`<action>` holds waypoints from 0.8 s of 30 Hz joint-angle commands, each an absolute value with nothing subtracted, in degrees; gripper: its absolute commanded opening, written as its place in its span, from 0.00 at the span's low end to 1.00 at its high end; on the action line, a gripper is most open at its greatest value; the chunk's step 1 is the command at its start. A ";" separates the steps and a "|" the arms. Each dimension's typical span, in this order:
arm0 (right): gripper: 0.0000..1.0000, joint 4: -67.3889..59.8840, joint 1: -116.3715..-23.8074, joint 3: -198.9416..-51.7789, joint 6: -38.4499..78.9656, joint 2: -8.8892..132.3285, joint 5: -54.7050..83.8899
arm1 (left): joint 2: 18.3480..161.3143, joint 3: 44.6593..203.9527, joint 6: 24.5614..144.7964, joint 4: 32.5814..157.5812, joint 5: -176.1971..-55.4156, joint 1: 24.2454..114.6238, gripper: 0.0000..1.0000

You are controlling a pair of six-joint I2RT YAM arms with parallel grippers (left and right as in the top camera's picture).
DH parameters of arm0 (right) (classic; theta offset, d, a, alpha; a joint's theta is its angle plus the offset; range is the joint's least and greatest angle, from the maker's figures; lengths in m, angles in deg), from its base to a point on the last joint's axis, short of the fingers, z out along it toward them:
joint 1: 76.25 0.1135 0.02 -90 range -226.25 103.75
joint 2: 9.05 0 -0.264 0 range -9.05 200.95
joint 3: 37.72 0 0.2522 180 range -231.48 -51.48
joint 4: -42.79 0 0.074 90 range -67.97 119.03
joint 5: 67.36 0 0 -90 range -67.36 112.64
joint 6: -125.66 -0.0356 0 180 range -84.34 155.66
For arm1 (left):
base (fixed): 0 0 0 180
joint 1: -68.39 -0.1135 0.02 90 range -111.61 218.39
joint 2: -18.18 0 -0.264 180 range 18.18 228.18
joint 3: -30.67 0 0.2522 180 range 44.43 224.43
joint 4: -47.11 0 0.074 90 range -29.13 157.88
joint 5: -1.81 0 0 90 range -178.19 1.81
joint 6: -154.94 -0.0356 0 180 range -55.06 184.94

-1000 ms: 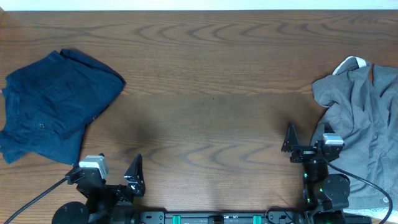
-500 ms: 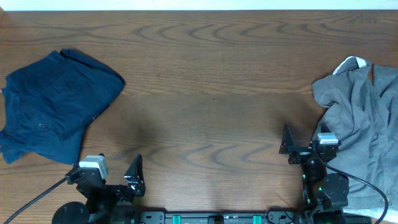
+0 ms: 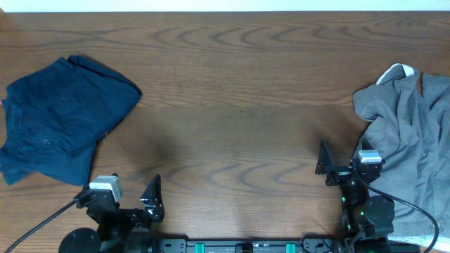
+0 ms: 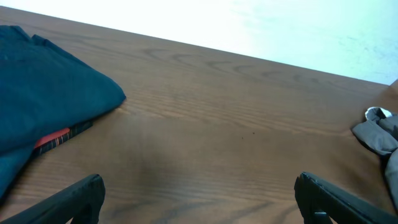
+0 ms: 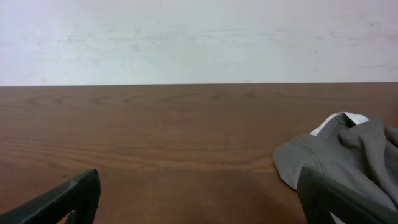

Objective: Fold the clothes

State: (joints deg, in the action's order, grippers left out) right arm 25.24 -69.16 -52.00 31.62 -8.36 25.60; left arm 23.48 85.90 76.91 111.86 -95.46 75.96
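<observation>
A dark navy garment (image 3: 63, 119) lies folded in a heap at the table's left; in the left wrist view (image 4: 43, 99) a red-and-black edge (image 4: 53, 139) peeks from under it. A crumpled grey garment with white trim (image 3: 411, 133) lies at the right edge and shows in the right wrist view (image 5: 348, 155) and the left wrist view (image 4: 379, 134). My left gripper (image 3: 133, 200) is open and empty at the front left (image 4: 199, 196). My right gripper (image 3: 344, 167) is open and empty at the front right, beside the grey garment (image 5: 199, 193).
The wooden table (image 3: 239, 112) runs between the two garments. A pale wall (image 5: 199, 37) lies beyond its far edge. The arm bases and cables sit along the front edge (image 3: 246, 246).
My right gripper has shifted slightly to the left and forward. The left arm and both garments have not moved.
</observation>
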 commanded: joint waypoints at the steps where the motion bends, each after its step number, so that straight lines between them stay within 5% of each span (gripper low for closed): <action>1: 0.99 25.13 -70.23 -51.80 32.04 -8.76 25.18 | 23.24 85.62 77.04 111.79 -94.98 76.09 0.98; 16: 0.99 25.13 -70.23 -51.80 32.04 -8.76 25.18 | 19.77 80.53 73.70 113.63 -90.34 72.88 0.98; 24: 0.99 25.13 -70.23 -51.80 32.02 -8.76 25.18 | 18.28 63.04 73.72 93.67 -90.26 68.72 0.98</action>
State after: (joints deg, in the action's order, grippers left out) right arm 25.20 -69.16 -52.00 31.62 -8.39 25.60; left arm 18.83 67.76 74.94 98.26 -91.15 69.58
